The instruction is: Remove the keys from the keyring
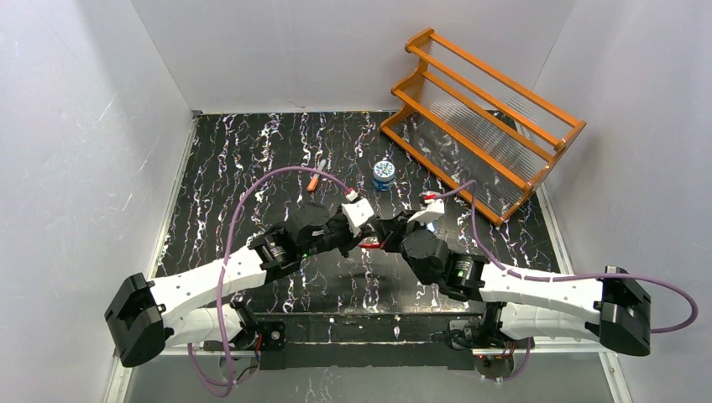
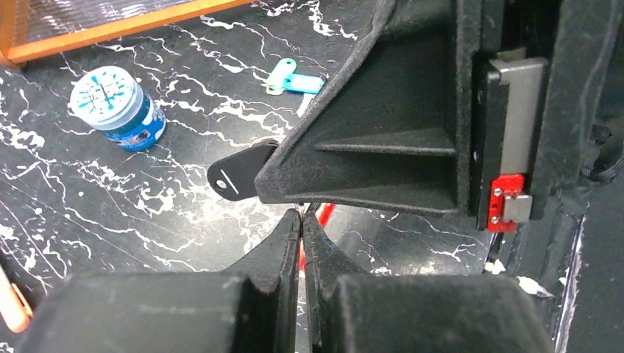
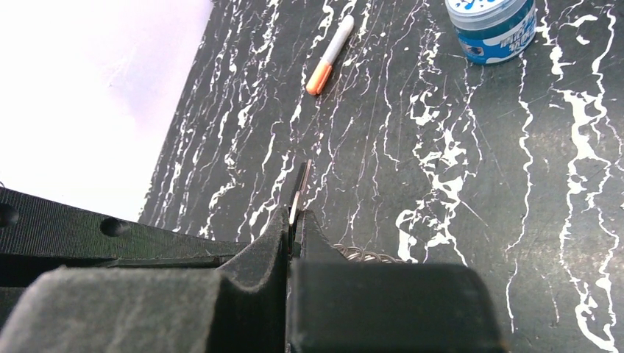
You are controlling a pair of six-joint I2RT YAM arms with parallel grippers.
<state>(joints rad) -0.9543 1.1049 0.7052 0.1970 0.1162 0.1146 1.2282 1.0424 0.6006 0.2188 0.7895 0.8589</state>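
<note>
Pinches the keyring at its short red section with the left fingers, pressed together with only a sliver of red between them. Clamps a flat dark key in the right fingers, likewise closed, with no gap beyond the key's own thickness. Presents that key edge-on in the right wrist view, and as a black rounded tab poking out past the fingertip in the left wrist view. Holds both pairs of fingers tip to tip, well above the middle of the black marbled tabletop. Shows a stretch of the ring's silvery coil just beside the right fingers. Cannot tell whether the coil touches the tabletop. Includes, farther back, a small blue tin, an orange-tipped marker to the tin's left, two small pastel tags lying flat, and an orange rack at the far right corner.
</note>
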